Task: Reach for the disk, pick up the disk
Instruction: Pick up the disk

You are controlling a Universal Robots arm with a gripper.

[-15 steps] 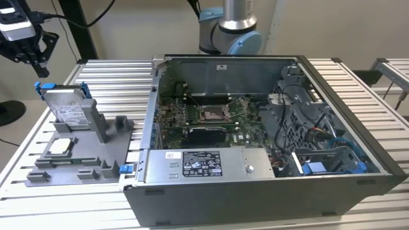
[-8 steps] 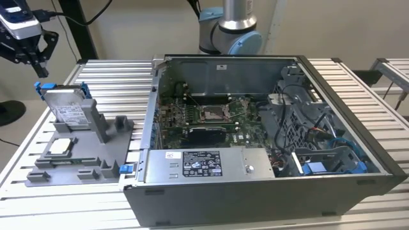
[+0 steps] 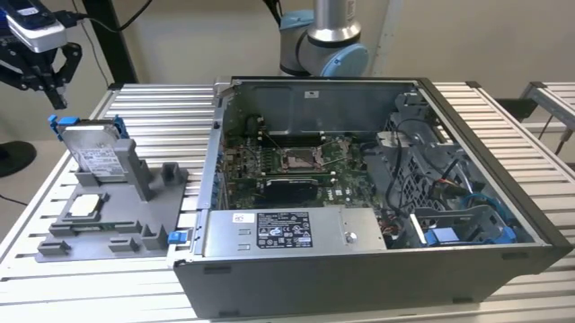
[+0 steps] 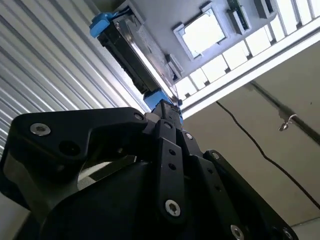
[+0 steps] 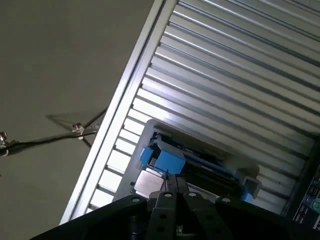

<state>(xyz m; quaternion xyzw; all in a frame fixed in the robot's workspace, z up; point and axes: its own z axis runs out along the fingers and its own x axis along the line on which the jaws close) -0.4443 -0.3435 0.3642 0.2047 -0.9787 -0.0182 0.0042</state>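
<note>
**Disk standing in its holder, gripper hanging above it**

Exterior view: the disk (image 3: 94, 151) is standing upright on edge in a grey holder (image 3: 134, 225). The holder is sitting on the slatted worktop (image 3: 161, 114), at the exterior view's left of the open case (image 3: 359, 269). A chip (image 3: 85, 205) is lying flat in the holder, near the disk's foot. The gripper (image 3: 58, 101) is hanging above the disk, clearly apart from it. The jaws are looking closed on nothing.

Second wrist view: the jaws are meeting in a single tip (image 4: 167, 106). The disk (image 4: 132, 55) is showing edge-on beyond it, with its blue bracket (image 4: 102, 22) capping the ends.

First wrist view: the closed tip (image 5: 176, 182) is pointing at the disk's (image 5: 210, 172) thin upper edge, and blue bracket pieces are showing at both ends.

Handling, as a judgement: the disk is looking stiff, dense for its size and smooth-faced, so it is likely to slip under a light pinch and to suffer from knocks. The safest hold is probably across the two flat faces at the upper edge, midway between the bracket ends, since the plastic may flex.
</note>
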